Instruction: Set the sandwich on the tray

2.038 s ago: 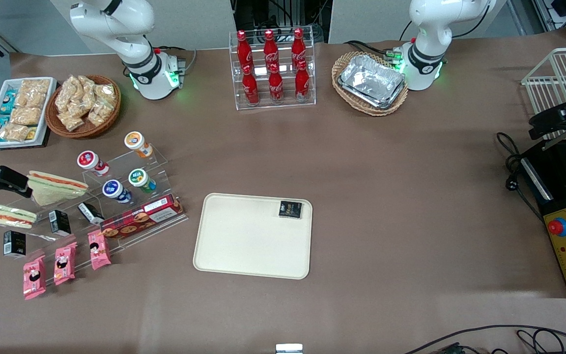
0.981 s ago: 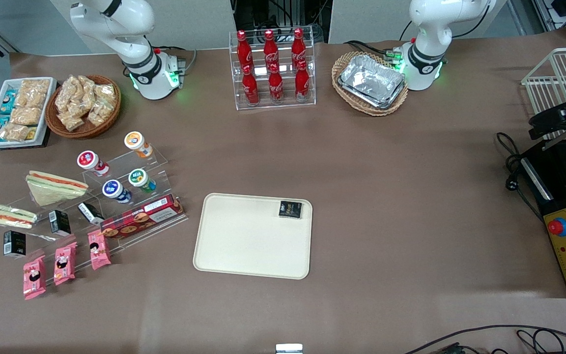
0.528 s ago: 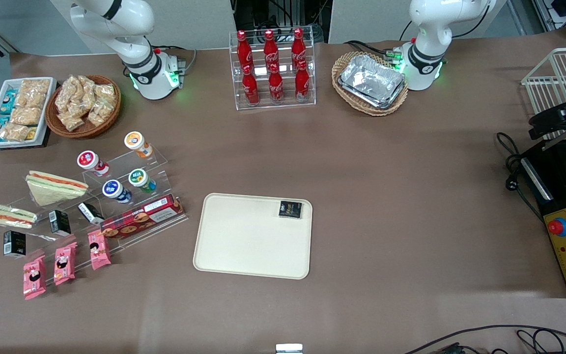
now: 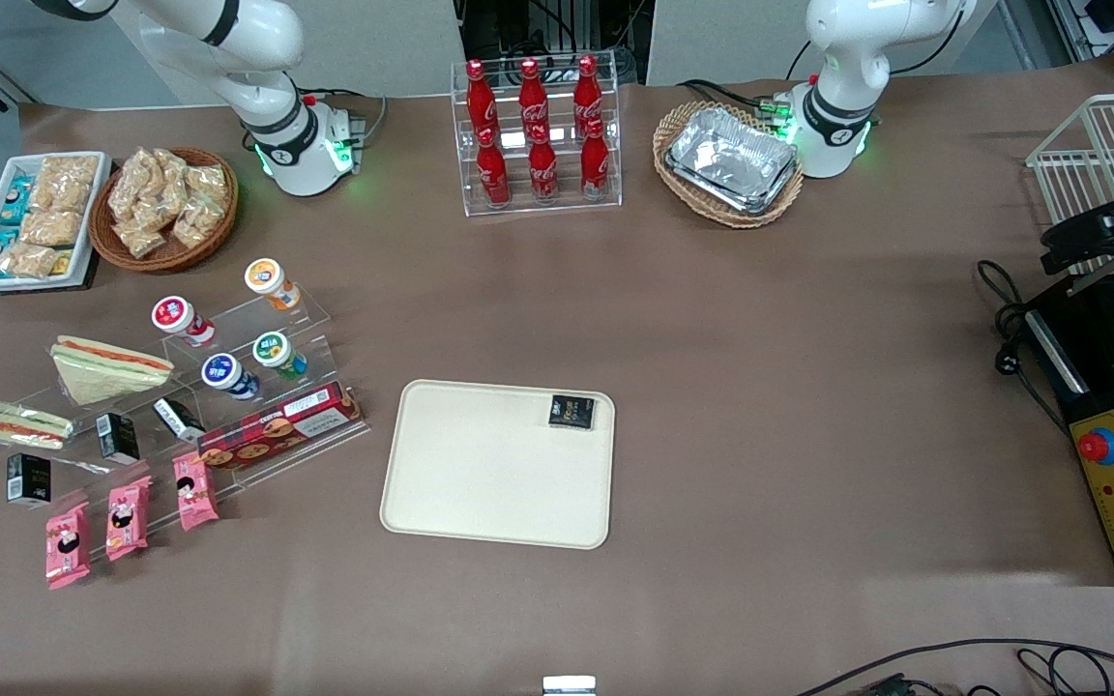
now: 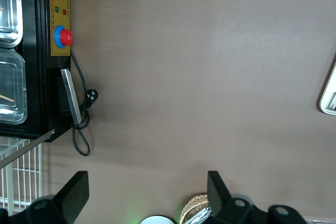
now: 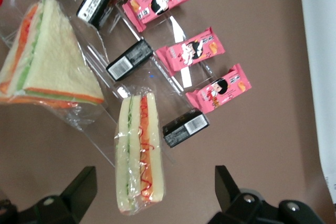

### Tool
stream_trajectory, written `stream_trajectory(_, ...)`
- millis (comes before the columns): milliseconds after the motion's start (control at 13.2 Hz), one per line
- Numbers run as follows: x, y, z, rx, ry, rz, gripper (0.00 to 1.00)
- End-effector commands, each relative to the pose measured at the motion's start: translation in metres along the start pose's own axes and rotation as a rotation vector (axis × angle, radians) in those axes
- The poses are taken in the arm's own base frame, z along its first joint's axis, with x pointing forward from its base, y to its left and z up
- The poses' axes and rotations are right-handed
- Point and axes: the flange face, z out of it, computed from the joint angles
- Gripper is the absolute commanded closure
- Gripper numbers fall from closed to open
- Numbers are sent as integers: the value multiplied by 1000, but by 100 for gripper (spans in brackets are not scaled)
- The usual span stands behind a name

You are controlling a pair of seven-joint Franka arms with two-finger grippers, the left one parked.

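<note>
Gone from the front view since two seconds ago: gripper (image 6: 152, 192), fingers spread apart, empty, above the sandwich (image 6: 139, 153). Sandwich (image 4: 2, 421) lying on the clear stand (image 4: 257, 454) beside the wedge sandwich (image 4: 107, 368), well apart from the tray (image 4: 480, 483).

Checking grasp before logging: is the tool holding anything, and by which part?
Nothing is held. The tool is open off to the left of the sandwich, which lies on the clear rack, not yet gripped.
</note>
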Motion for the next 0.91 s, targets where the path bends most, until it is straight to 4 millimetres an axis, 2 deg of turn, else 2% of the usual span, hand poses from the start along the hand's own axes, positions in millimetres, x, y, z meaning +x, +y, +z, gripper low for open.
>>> stream_trajectory(0,-13,5,10,8,12,-79,0)
stream_trajectory(226,-15,1,16,24,18,-183,0)
stream_trajectory(453,-31,-6,27,55,23,-205,0)
stream_trajectory(679,-48,-18,48,92,31,-162,0)
stream_trajectory(830,-60,-23,46,92,18,-100,0)
